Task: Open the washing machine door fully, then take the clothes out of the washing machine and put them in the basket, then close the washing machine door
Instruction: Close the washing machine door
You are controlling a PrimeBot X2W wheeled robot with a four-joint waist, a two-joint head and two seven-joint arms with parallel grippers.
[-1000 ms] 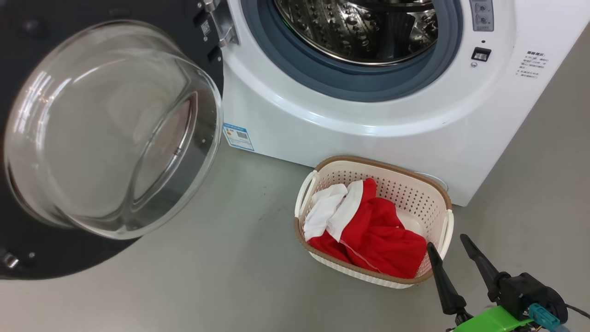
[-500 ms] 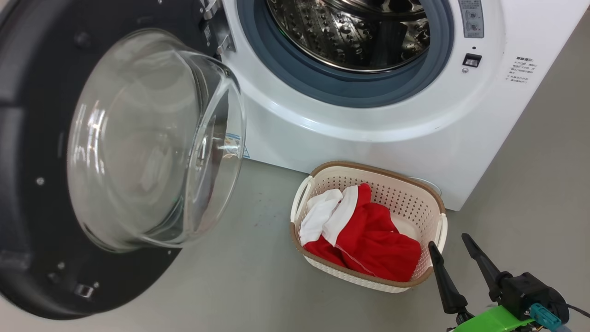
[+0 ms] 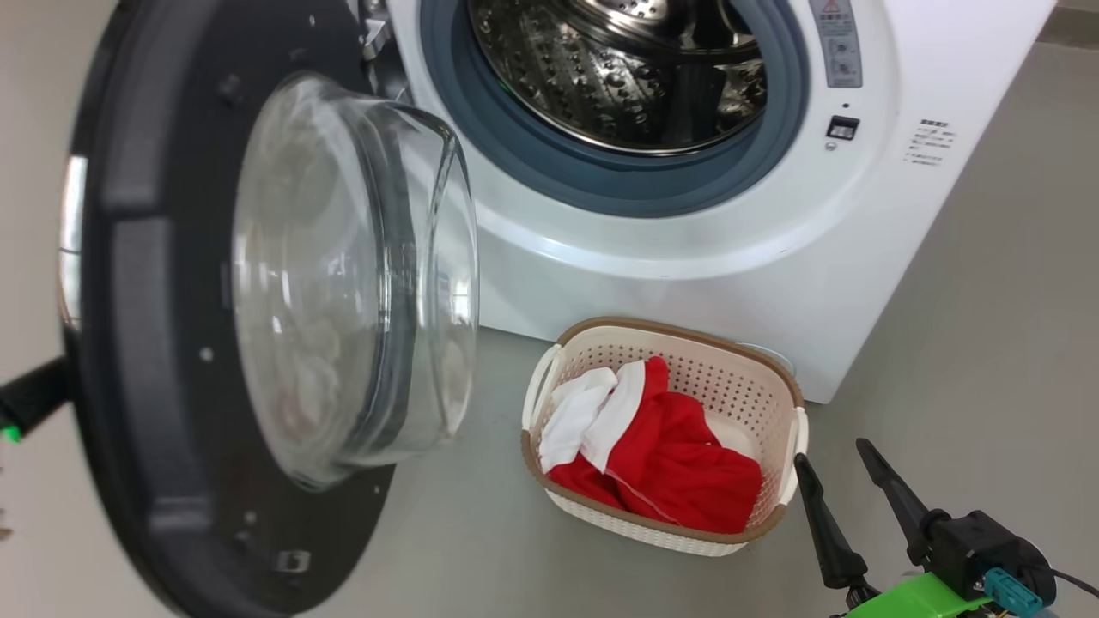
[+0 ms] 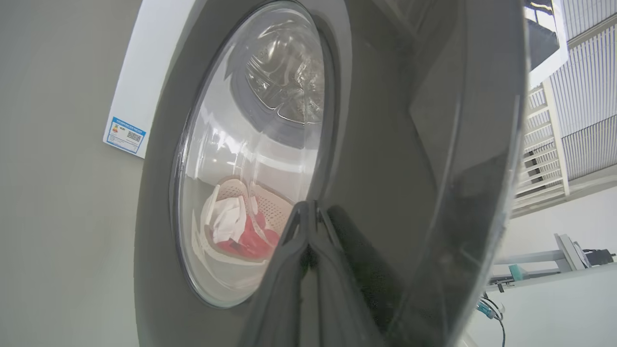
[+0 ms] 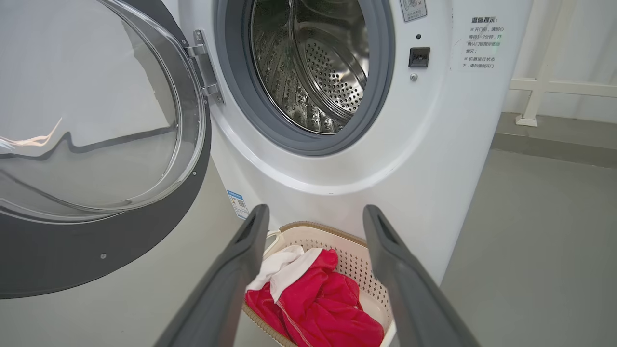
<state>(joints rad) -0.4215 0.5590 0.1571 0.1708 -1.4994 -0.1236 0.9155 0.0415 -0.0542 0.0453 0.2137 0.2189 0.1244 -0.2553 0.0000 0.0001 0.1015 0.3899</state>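
washing machine door [image 3: 129, 343] cut by picture edges, washing machine [image 3: 687, 257] top cropped, printed labels [image 3: 929, 142] too small to read

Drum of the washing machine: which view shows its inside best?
The right wrist view: it looks deepest into the drum, perforations sharp. The head view looks down on its lower part. The left wrist view gives a warped glimpse through the door glass.

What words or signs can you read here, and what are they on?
"温馨提示:" heads the dark printed notice on the big white front-loading washing machine, at its upper right.
Smaller Chinese lines beneath it: too small to read surely.
Small blue sticker with a square code, low on the machine's front: too small to read.
Grey label with a red warning triangle, beside the grey-blue rubber ring: blurred, unreadable.
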